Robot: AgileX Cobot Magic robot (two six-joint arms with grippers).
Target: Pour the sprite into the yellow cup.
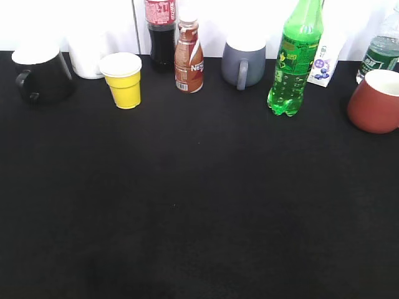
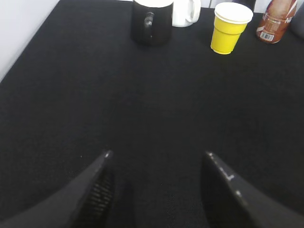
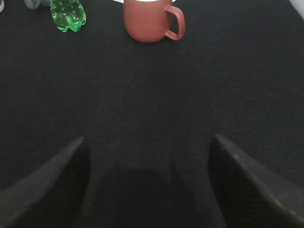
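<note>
The sprite point(image 1: 293, 59), a tall bright-green bottle, stands upright at the back right of the black table; its base shows in the right wrist view point(image 3: 67, 15). The yellow cup point(image 1: 123, 80) stands upright at the back left, and shows in the left wrist view point(image 2: 229, 27). My left gripper point(image 2: 156, 154) is open and empty, well above the table, well short of the cup. My right gripper point(image 3: 148, 138) is open and empty, well short of the bottle. Neither gripper shows in the exterior view.
Along the back stand a black mug point(image 1: 40, 76), a white mug point(image 1: 87, 56), a dark cola bottle point(image 1: 161, 34), a brown drink bottle point(image 1: 188, 57), a grey mug point(image 1: 243, 62), a small carton point(image 1: 325, 59), a water bottle point(image 1: 380, 47) and a red mug point(image 1: 374, 101).
</note>
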